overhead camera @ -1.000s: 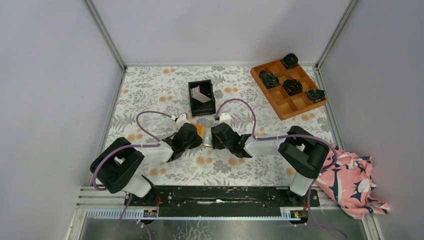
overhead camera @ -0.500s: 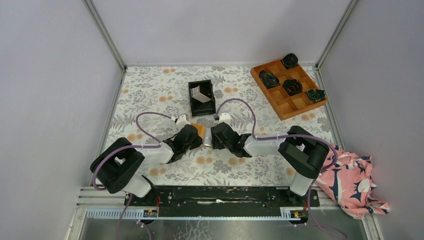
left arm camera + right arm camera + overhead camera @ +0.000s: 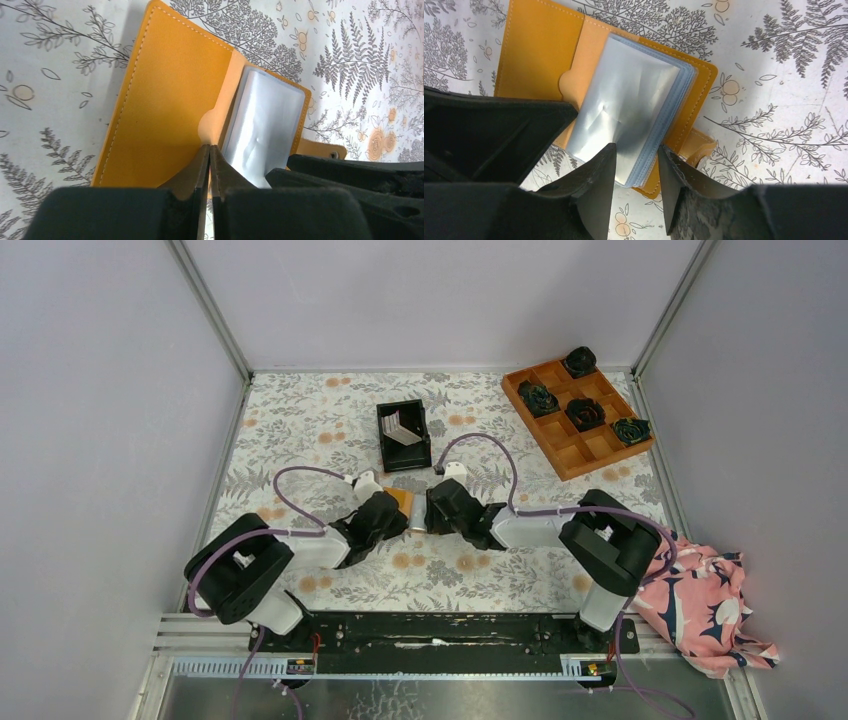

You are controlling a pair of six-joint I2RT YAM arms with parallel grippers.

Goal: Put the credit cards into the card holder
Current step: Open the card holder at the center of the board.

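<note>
The card holder point(image 3: 405, 501) lies open on the floral table between my two grippers, orange-tan with clear pale-blue sleeves. In the left wrist view my left gripper point(image 3: 210, 148) is shut, pinching the near edge of the holder point(image 3: 170, 110) by its inner pocket notch. In the right wrist view my right gripper point(image 3: 637, 148) is open, its fingers either side of the near corner of the sleeves point(image 3: 629, 105). The credit cards point(image 3: 403, 427) stand in the black bin point(image 3: 384, 440) beyond the holder.
An orange compartment tray point(image 3: 566, 453) with dark rosettes sits at the far right. A pink patterned cloth point(image 3: 700, 600) lies at the right edge near the right arm's base. Grey walls close in the table on three sides.
Both grippers have shifted slightly to the right while staying at the card holder. The holder and the bin have not moved.
</note>
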